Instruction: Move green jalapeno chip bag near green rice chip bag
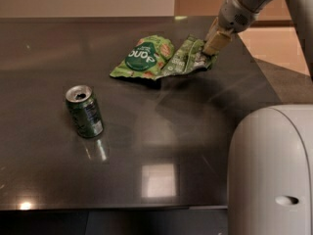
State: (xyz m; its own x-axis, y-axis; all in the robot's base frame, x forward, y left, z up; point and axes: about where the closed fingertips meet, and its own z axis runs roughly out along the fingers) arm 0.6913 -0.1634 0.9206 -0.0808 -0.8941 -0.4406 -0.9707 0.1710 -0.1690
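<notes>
The green jalapeno chip bag [183, 58] is a crinkled mid-green foil bag with white print. It hangs low over the dark table, its left edge touching or overlapping the green rice chip bag [144, 57], a light green pouch with a dark green round logo lying flat at the far middle. My gripper [211, 52] comes down from the upper right and is opening at the right end of the jalapeno bag.
A green soda can [85, 111] stands upright on the left of the dark table [161, 146]. The table's right edge runs just right of the gripper. A white rounded part of the robot [271, 173] fills the lower right corner.
</notes>
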